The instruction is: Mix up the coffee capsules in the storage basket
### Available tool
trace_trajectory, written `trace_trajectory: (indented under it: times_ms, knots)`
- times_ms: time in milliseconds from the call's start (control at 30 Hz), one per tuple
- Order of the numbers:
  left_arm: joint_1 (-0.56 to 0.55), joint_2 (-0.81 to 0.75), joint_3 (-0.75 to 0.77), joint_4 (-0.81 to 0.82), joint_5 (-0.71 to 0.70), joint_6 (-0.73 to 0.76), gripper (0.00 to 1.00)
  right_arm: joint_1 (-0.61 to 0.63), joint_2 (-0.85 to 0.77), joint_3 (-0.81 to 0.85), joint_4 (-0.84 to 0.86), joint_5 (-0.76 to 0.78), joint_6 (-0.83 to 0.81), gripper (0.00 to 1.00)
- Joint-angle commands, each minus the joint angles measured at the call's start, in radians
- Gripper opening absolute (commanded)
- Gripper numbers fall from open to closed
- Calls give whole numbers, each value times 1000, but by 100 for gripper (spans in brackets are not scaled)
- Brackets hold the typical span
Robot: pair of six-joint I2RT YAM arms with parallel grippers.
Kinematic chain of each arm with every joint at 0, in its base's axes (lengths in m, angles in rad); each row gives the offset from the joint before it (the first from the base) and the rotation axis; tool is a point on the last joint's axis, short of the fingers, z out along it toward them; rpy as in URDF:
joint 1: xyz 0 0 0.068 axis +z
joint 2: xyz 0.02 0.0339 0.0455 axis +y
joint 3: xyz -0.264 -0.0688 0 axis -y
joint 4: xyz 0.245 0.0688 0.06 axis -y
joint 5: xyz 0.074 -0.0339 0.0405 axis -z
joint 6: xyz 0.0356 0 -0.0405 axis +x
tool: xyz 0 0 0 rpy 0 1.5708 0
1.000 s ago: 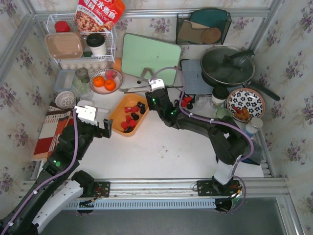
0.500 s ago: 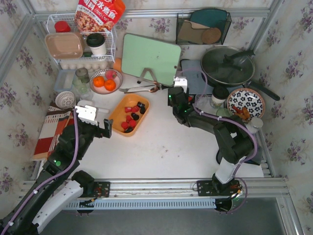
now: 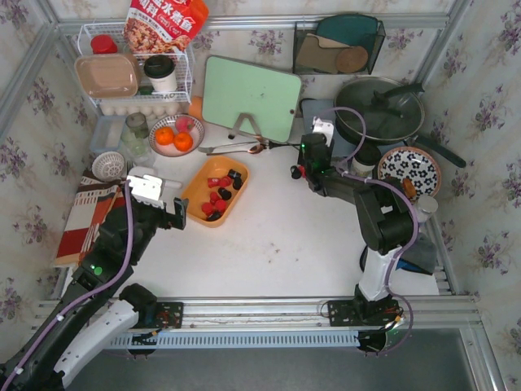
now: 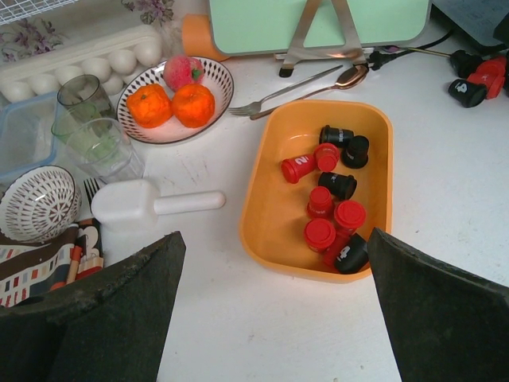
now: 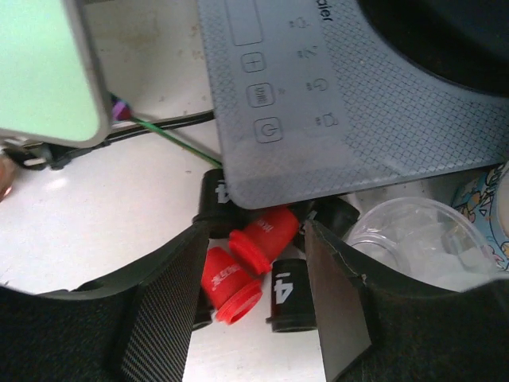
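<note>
The orange storage basket lies left of centre; it also shows in the left wrist view. It holds several red and black coffee capsules mixed together. More loose capsules lie on the table at the front edge of the grey induction cooker, small in the top view. My right gripper is open, low over this loose pile, with two red capsules and a black one between its jaws. My left gripper is open and empty, just left of the basket.
A green cutting board stands behind the basket, with a fork and spoon before it. A bowl of oranges, glasses and a white scoop lie left. A pan, a clear cup and a patterned plate are right.
My right gripper has moved from the basket's far end to the right, over to the loose capsules by the induction cooker. The left arm has not moved.
</note>
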Motion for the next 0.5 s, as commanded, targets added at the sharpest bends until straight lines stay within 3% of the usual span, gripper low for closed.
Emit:
trace_trajectory:
  times_ms: [0, 467]
  knots:
    - [0, 3, 0, 41, -8, 10, 99, -25, 27, 20, 21, -15, 12, 59]
    - [0, 9, -2, 43, -5, 10, 99, -72, 22, 13, -171, 4, 160, 58]
